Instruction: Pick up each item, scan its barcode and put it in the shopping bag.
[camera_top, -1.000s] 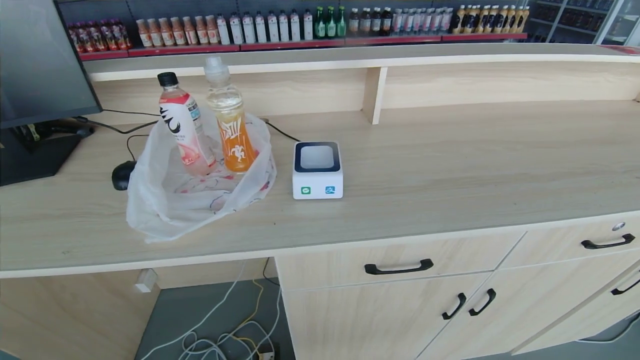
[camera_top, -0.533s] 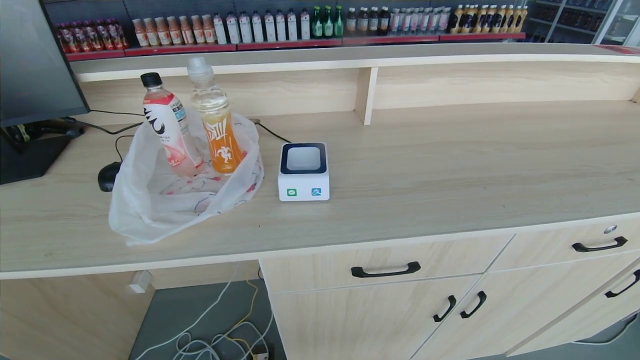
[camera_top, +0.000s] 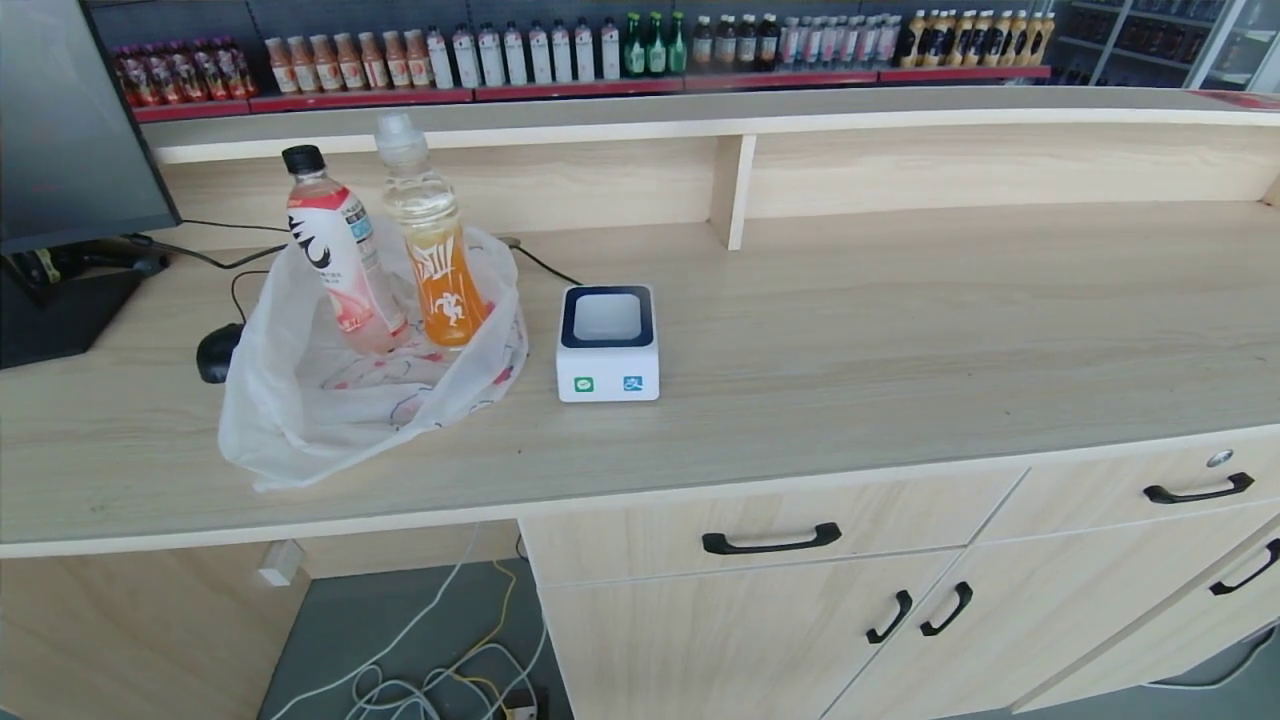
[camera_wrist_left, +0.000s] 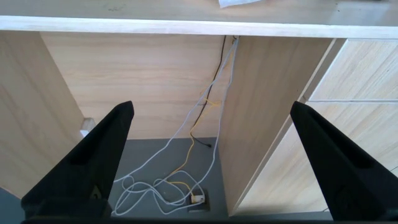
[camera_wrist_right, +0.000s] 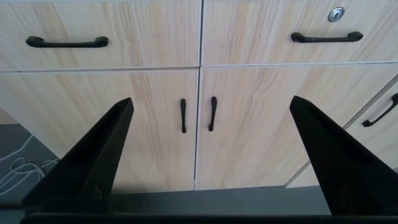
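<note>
The left gripper (camera_wrist_left: 211, 106) is held high in front of the counter (camera_top: 850, 330), above the level of its top, with both black fingers spread wide and nothing between them. It faces the open bay under the counter, where loose cables (camera_wrist_left: 168, 186) lie on the grey floor beyond the fingertips. A corner of the white shopping bag (camera_wrist_left: 242, 3) shows on the countertop, beyond this gripper.

The right gripper (camera_wrist_right: 210, 99) is also held high and level, fingers wide apart and empty, pointing straight at the cabinet front. The 2 vertical door handles (camera_wrist_right: 198, 115) sit almost centred between its fingers, and the 2 drawer handles lie higher up.

Up on the counter, lower than both grippers, the shopping bag (camera_top: 300, 420) lies open with 2 bottles standing in it side by side – a pink drink bottle (camera_top: 335, 265) with a black cap, leaning slightly, and an orange drink bottle (camera_top: 432, 250) with a clear cap. The white barcode scanner (camera_top: 607, 345) stands just beside the bag on its right, window up. A black mouse (camera_top: 215, 352) lies at the bag's left, near a monitor (camera_top: 70, 110).
</note>
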